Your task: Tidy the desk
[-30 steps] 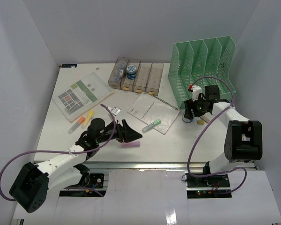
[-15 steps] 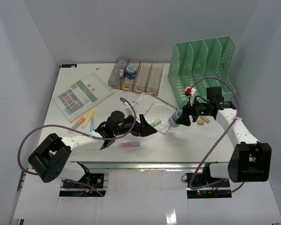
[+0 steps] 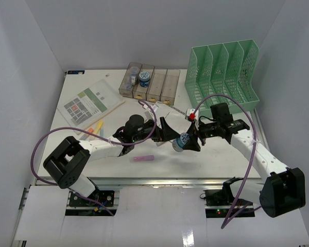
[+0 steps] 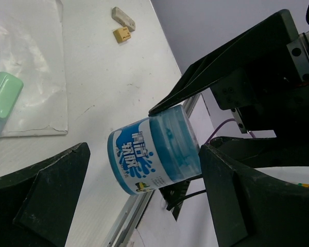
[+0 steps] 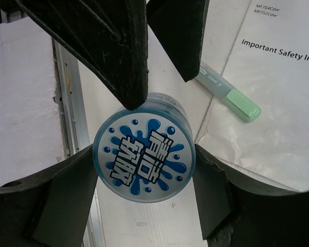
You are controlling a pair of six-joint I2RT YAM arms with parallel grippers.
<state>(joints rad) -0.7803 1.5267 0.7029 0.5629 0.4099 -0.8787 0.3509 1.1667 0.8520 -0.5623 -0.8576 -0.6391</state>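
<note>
the right pincer (image 3: 188, 140) is clamped on a blue-labelled tub (image 4: 154, 154), held tilted above the desk (image 3: 208, 158), which spans the middle of the top view. the left pincer (image 3: 167, 131) gapes wide, one finger either side of that tub, grasping nothing. a green highlighter (image 5: 237, 100) lies on a leaflet (image 5: 278, 77).

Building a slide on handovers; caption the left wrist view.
Right gripper holds a blue-labelled tub up to the open left gripper, above the desk.
</note>
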